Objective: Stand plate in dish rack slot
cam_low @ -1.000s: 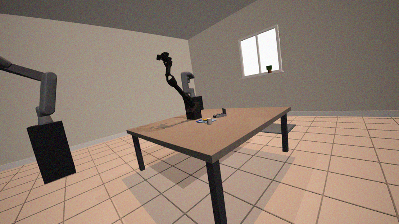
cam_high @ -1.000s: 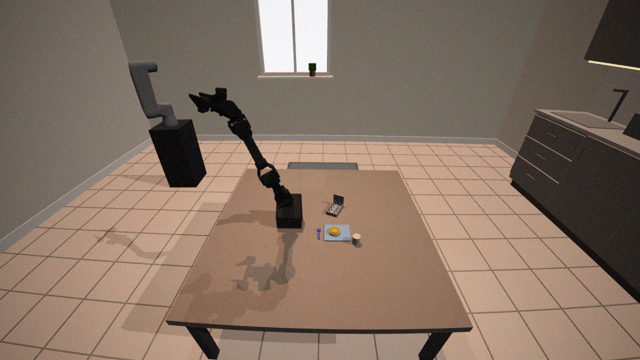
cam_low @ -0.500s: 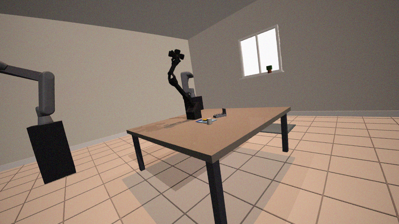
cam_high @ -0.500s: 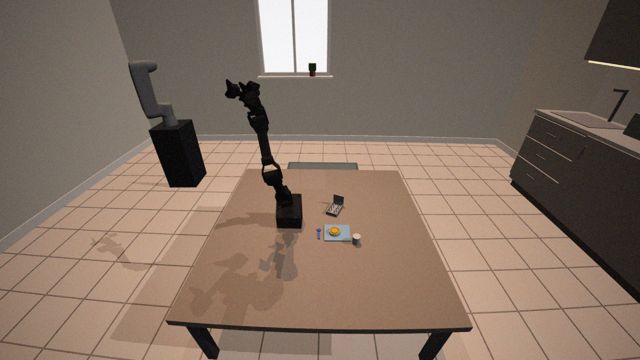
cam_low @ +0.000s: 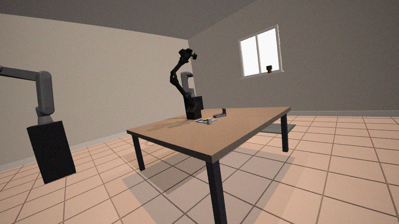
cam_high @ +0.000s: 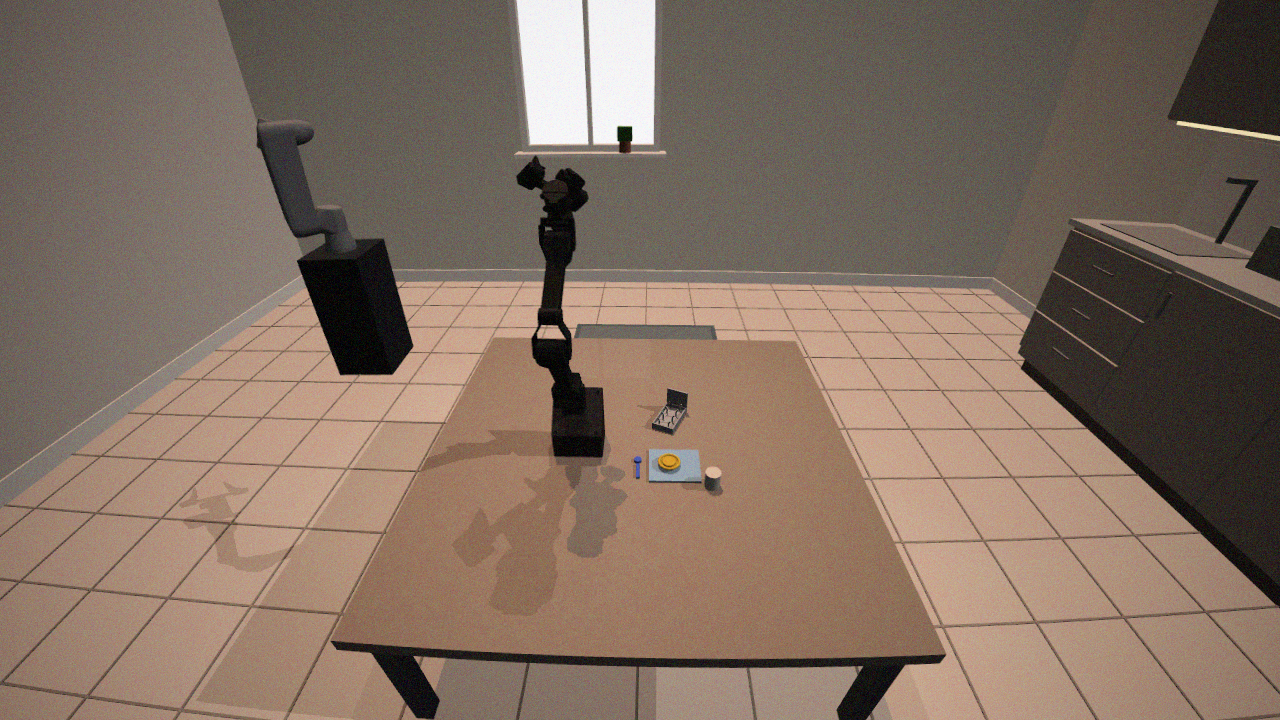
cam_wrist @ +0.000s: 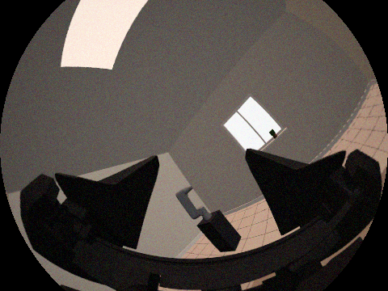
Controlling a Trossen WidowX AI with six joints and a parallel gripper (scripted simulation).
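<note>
Brown and broad, the table (cam_high: 716, 573) (cam_low: 216, 135) stands on a tiled floor. From the top view, the yellow plate (cam_high: 669, 462) (cam_low: 204, 120) lies flat on a blue mat (cam_high: 687, 475) (cam_low: 213, 120), with the dish rack (cam_high: 667, 419) (cam_low: 220, 115) near it; the wrist view shows neither, but reveals the gripper (cam_wrist: 203, 158) with its fingers wide apart, holding nothing. Only the exterior view shows a second grey arm (cam_low: 44, 92) at the far left, well apart from the table.
</note>
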